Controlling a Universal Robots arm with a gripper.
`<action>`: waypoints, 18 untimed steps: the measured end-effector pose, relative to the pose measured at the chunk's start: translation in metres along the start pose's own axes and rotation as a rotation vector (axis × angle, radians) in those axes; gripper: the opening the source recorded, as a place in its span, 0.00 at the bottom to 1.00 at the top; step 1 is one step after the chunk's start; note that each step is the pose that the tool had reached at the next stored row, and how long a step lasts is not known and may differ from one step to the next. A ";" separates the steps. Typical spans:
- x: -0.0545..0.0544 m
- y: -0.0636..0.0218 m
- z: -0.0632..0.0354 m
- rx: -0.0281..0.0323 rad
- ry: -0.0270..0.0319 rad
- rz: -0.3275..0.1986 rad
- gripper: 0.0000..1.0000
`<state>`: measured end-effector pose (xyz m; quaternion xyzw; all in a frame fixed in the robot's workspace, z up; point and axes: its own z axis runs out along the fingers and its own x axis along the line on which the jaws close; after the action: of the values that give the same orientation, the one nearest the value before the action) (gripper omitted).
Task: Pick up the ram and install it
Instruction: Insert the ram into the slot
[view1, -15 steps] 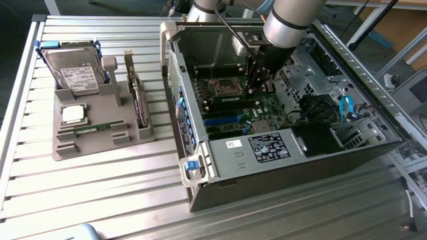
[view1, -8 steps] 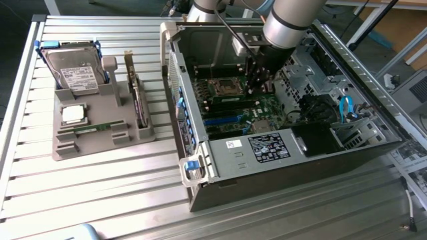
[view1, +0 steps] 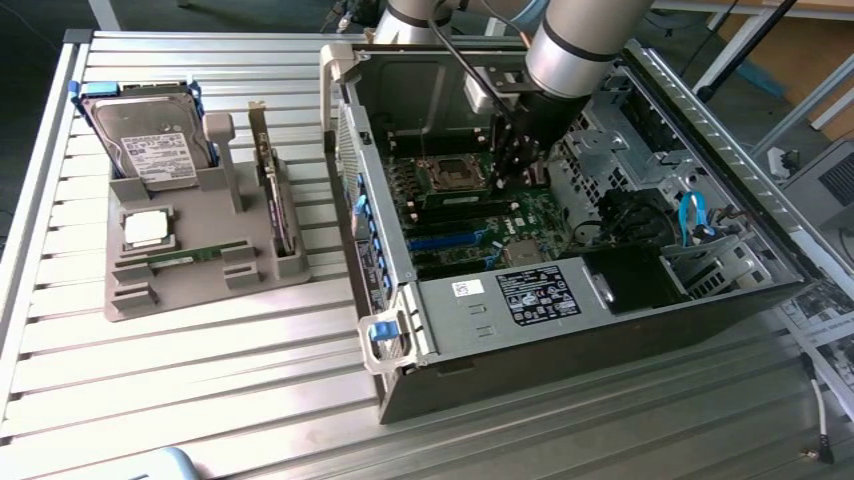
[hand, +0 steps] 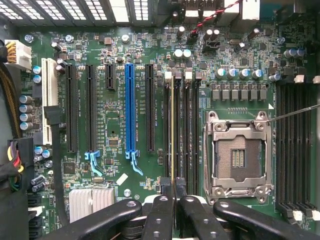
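The tool (hand: 175, 202) is clamping its fingers together on the ram (hand: 172, 130), which is showing edge-on as a thin pale line running along the bank of black memory slots (hand: 187, 130). Whether it is seated cannot be told. Neighbouring slots are lying just beside it, leaving little room sideways. The processor socket (hand: 239, 155) is sitting near, beyond the slots, and the blue expansion slot (hand: 130, 110) is lying on the ram's other side. In the exterior view the arm (view1: 574, 40) is reaching down into the open computer case (view1: 441, 330), whose walls are bounding the board. The grey tray (view1: 200, 290) is resting well apart on the slatted surface (view1: 200, 400), toward the exterior view's left.
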<state>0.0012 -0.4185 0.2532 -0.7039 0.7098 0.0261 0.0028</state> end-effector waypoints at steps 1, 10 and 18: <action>0.000 0.0000 0.0000 0.0000 0.0000 -0.001 0.12; 0.000 -0.0001 0.0032 -0.0001 -0.0001 -0.002 0.12; 0.000 -0.0003 0.0076 -0.0002 0.0004 -0.002 0.12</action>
<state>0.0012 -0.4185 0.2455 -0.7045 0.7092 0.0261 0.0026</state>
